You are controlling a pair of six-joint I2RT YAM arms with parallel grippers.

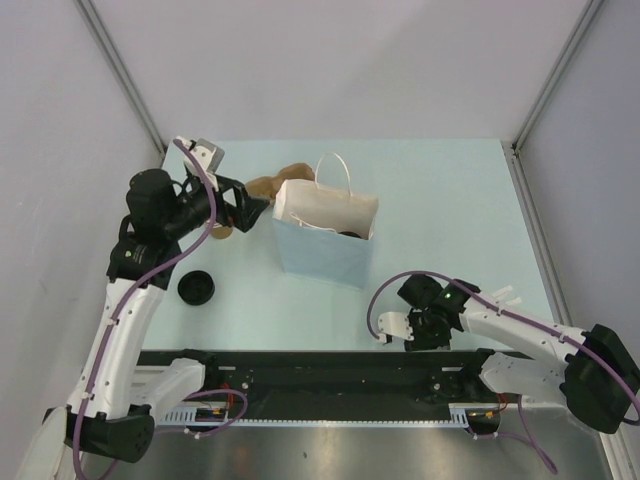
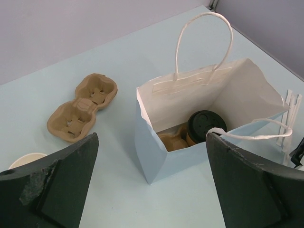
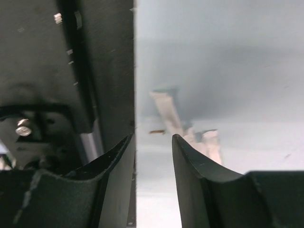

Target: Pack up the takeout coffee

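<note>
The takeout coffee (image 2: 205,124), a brown cup with a black lid, stands inside the open blue paper bag (image 2: 190,156), next to a brown carrier piece. In the top view only its lid (image 1: 349,235) shows through the mouth of the bag (image 1: 325,250). My left gripper (image 2: 152,137) is open and empty, held above the table just left of the bag (image 1: 250,208). My right gripper (image 1: 425,330) hangs low near the table's front edge, well away from the bag. Its jaws (image 3: 153,137) stand a narrow gap apart with nothing between them.
An empty brown two-cup carrier (image 2: 83,107) lies behind and left of the bag (image 1: 268,185). A lidless tan cup (image 2: 26,159) sits under my left arm. A loose black lid (image 1: 196,288) lies front left. White sticks (image 1: 505,297) lie at the right.
</note>
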